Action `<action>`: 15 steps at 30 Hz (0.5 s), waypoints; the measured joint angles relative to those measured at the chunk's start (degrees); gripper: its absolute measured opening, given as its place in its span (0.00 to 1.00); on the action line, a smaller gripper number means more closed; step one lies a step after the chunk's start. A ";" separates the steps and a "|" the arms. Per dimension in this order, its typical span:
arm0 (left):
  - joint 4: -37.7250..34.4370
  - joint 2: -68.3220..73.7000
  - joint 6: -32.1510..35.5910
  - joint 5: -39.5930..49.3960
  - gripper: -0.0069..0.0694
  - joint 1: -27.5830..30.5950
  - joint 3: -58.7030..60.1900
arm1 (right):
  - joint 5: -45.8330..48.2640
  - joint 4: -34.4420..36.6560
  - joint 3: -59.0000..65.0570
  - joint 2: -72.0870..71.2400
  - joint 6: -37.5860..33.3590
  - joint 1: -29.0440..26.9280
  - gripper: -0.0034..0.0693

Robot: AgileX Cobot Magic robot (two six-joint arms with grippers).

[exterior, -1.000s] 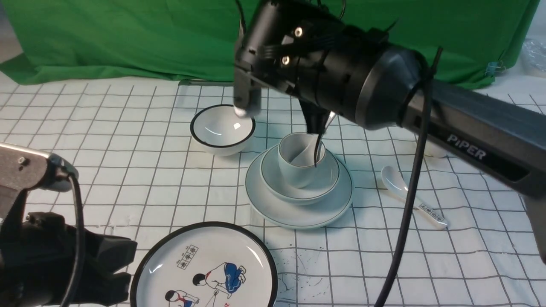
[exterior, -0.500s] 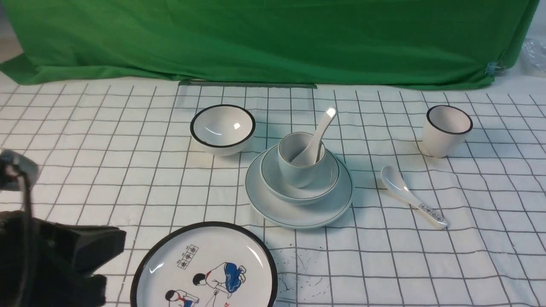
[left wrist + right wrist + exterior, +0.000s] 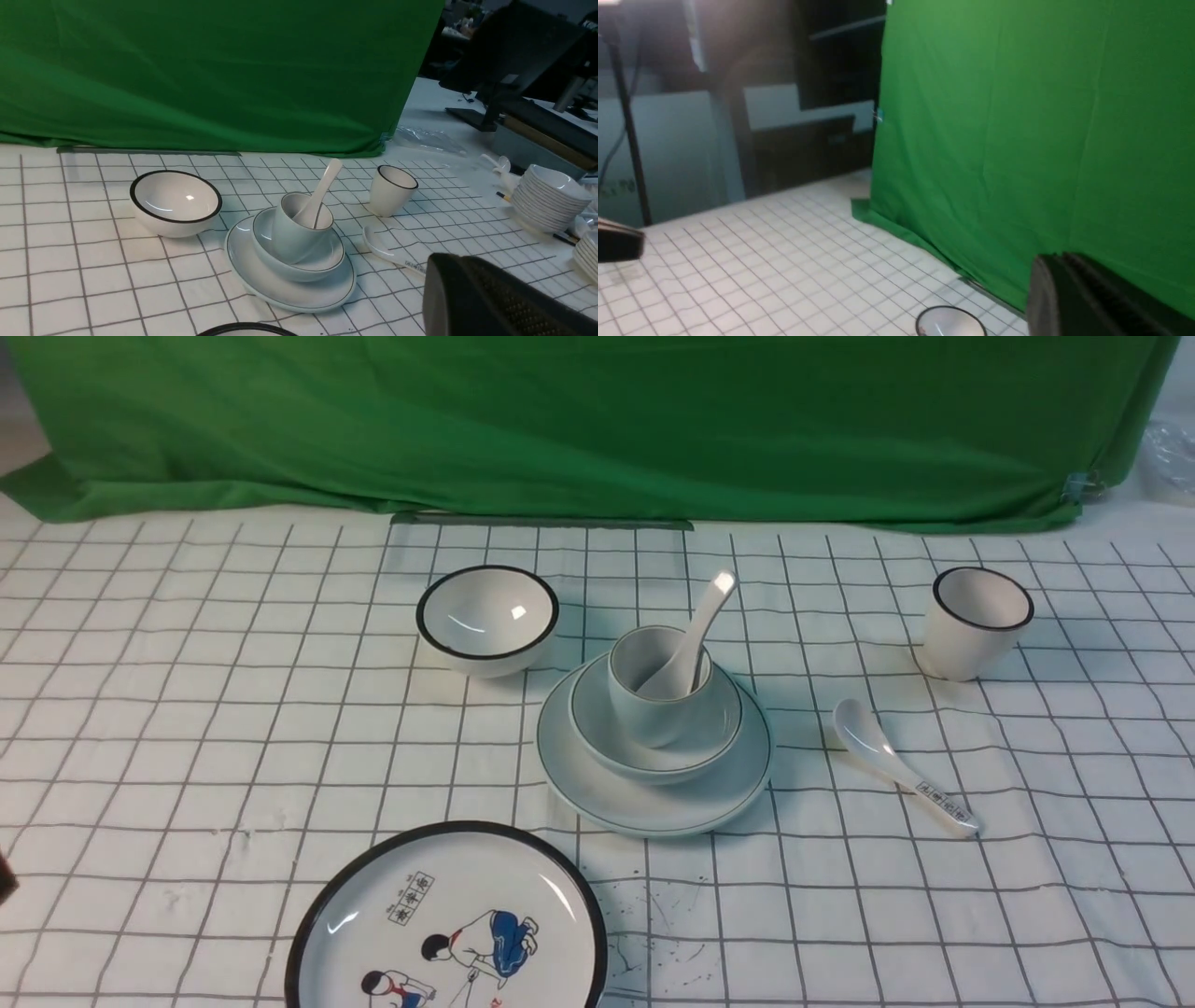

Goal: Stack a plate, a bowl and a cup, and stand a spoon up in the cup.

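The pale plate (image 3: 653, 810) lies in the middle of the checked cloth. The shallow bowl (image 3: 724, 733) sits on it, and the small cup (image 3: 639, 709) stands in the bowl. The plain white spoon (image 3: 702, 621) stands in the cup, its handle leaning up and to the right. The same stack shows in the left wrist view: plate (image 3: 261, 280), bowl (image 3: 324, 261), cup (image 3: 289, 233), spoon (image 3: 327, 179). My left gripper (image 3: 448, 261) is shut and empty, raised and to the left of the stack. My right gripper (image 3: 1057, 259) is shut and empty, raised before the green cloth. Neither gripper shows in the front view.
A black-rimmed bowl (image 3: 486, 616) stands behind and left of the stack. A black-rimmed cup (image 3: 980, 621) stands at the far right. A printed spoon (image 3: 901, 765) lies right of the stack, and a cartoon plate (image 3: 448, 924) at the near edge. Stacked dishes (image 3: 549, 200) sit off the cloth.
My right arm has pulled away from above the cup and left the front view, its gripper closing, with the spoon left standing. My left arm has slid out at the lower left.
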 joint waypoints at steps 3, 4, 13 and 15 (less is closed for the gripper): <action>0.00 -0.44 -0.14 1.93 0.09 0.00 0.00 | -3.68 -0.50 9.24 -8.15 0.45 0.00 0.08; 0.00 -0.45 -0.14 2.03 0.09 0.00 0.00 | -4.00 -0.65 9.85 -9.22 0.45 0.00 0.08; 0.00 -0.45 -0.14 3.11 0.09 0.00 0.00 | -6.39 -1.40 25.83 -22.00 3.67 0.00 0.08; 0.00 -0.45 -0.03 3.11 0.09 0.00 0.00 | -6.32 -1.40 26.80 -22.20 3.67 0.00 0.08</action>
